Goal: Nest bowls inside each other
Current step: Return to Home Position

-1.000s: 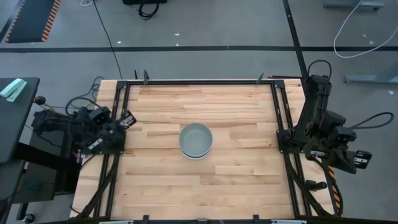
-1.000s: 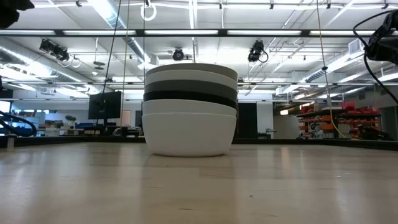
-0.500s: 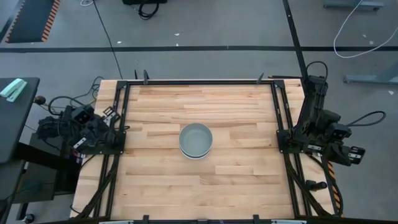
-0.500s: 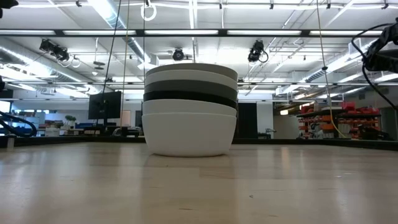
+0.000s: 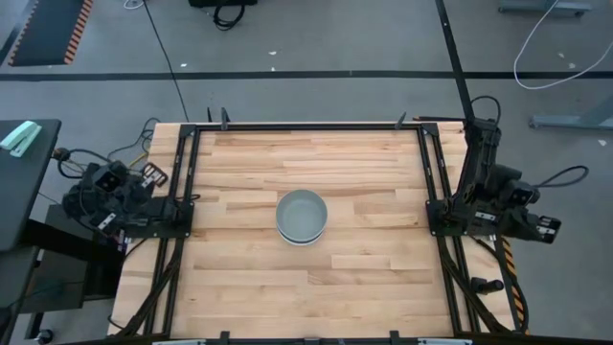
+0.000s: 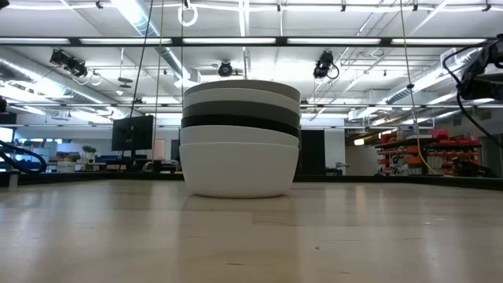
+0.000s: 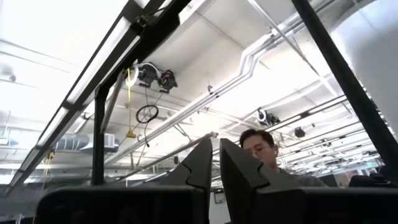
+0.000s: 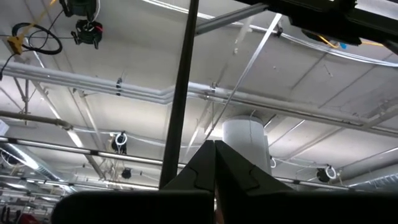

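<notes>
The bowls stand nested in one stack at the middle of the table [image 5: 302, 217]. In the low view the stack [image 6: 240, 137] shows a grey rim on top, then white, dark grey and black, with two white bowls at the bottom; the lowest one rests on the wood by its base. My left gripper [image 7: 216, 148] is folded back beyond the table's left edge [image 5: 150, 176], shut and pointing up at the ceiling. My right gripper [image 8: 214, 149] sits beyond the right edge [image 5: 539, 228], also shut and pointing up. Neither is near the stack.
Black frame rails [image 5: 182, 220] run along the left, right and far edges of the table. Bare wood [image 5: 364, 278] lies all around the stack. A person [image 7: 261, 149] shows beyond the table in the left wrist view.
My left gripper has drawn back from over the left rail toward the table's left edge and beyond it. My right arm has folded in, its end shifting a little toward the far edge. The stack of bowls has stayed put.
</notes>
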